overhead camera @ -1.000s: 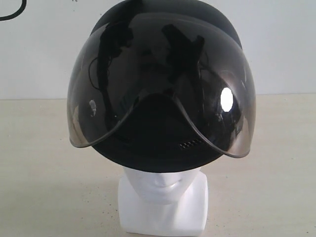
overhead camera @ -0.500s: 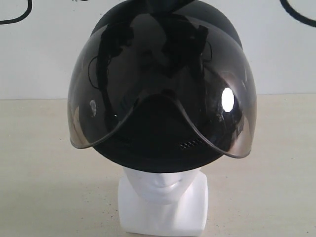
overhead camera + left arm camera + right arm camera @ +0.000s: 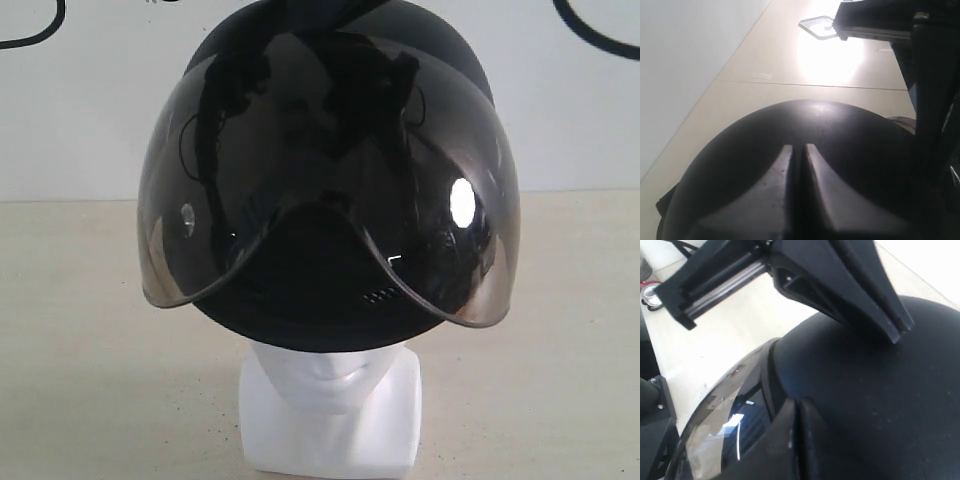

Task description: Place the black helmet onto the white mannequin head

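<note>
The white mannequin head [image 3: 330, 378] stands on the table [image 3: 90, 350], only its mouth and chin showing below the black helmet [image 3: 310, 290]. The helmet sits over the head, its smoky visor [image 3: 450, 150] dipping slightly to one side. At the crown, the left hand [image 3: 798, 148] and right hand [image 3: 796, 407] each have their fingers pressed together, pinching nothing. A sideways nudge from either could skew the roomy shell or tip the head over.

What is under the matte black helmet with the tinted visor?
The smooth white mannequin head on its blocky neck base: only the lips and chin show. Everything above them is covered by the matte black helmet.
</note>
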Action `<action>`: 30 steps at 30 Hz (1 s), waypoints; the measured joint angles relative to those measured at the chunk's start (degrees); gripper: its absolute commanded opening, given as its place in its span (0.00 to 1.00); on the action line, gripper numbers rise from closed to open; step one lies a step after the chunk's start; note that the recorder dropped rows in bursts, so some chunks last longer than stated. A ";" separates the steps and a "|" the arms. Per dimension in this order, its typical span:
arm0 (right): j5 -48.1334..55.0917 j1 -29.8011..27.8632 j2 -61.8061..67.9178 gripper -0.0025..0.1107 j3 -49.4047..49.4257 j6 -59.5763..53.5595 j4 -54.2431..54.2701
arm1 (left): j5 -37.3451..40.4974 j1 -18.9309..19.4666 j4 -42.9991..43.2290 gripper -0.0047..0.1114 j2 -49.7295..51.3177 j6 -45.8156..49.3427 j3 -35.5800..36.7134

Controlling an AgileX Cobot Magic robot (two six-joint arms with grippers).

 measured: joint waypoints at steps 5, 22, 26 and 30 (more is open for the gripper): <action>-0.58 4.07 0.00 0.02 -0.23 3.51 -4.90 | 0.12 0.00 -0.11 0.08 0.00 -0.60 0.00; 1.41 5.63 -0.11 0.02 1.56 7.13 -5.69 | 0.12 0.00 -0.16 0.08 0.00 -0.72 0.00; 0.34 5.76 -0.58 0.02 3.43 7.13 -4.74 | 0.12 0.00 -0.16 0.08 0.00 -0.72 0.00; -0.19 5.76 -0.94 0.02 4.04 7.13 -4.51 | 0.12 0.00 -0.16 0.08 0.00 -0.72 0.00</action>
